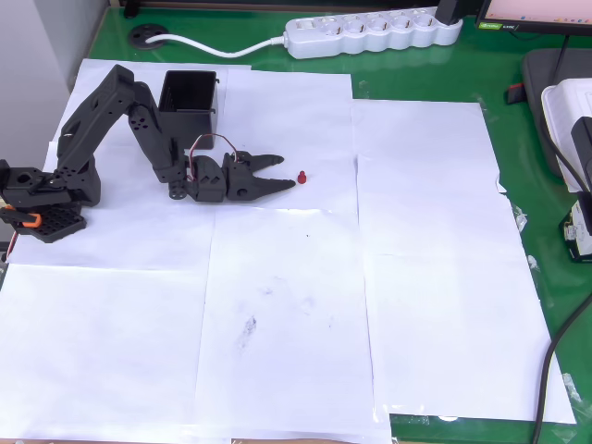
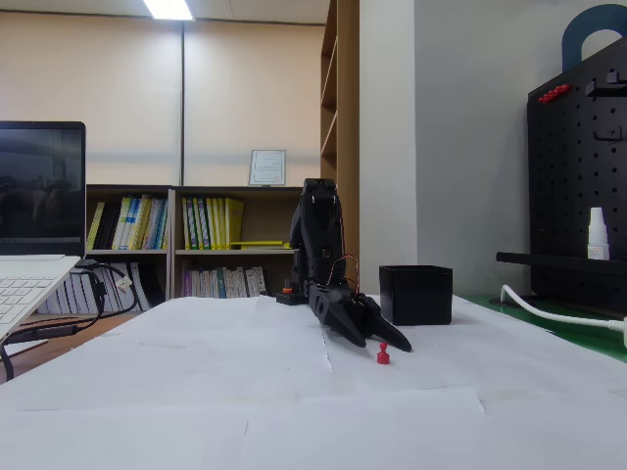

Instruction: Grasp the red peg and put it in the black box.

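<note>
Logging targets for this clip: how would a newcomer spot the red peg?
Find the black robot arm on the white paper sheets. Just beyond its gripper stands the red peg, apart from the fingers. It is the one tiny red thing there.

White paper sheets (image 1: pixel 425 259) cover the green table (image 1: pixel 518 166).

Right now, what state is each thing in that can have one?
pincer: open, low over the paper, holding nothing, tips just short of the peg
red peg: upright on the paper, not gripped
black box: upright, open-topped, looks empty, behind the arm
power strip: at the table's far edge
</note>
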### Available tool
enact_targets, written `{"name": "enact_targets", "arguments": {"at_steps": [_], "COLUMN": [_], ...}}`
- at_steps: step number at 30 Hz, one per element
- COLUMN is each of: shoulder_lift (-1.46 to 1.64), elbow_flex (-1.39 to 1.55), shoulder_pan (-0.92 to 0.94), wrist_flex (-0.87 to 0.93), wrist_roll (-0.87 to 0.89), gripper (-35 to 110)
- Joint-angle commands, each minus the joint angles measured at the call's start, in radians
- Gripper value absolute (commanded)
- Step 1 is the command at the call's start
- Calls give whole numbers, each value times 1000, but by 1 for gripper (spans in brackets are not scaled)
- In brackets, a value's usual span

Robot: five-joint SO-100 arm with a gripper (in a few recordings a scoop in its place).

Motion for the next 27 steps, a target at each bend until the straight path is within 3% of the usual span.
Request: {"name": "enact_targets", "arguments": {"at_steps": [1,27], "shoulder_lift": [26,166], "elbow_flex": [64,273], "shoulder_pan": [17,71], "wrist_flex": [14,83], "wrist_roll": [-6,14], "gripper": [30,30]}}
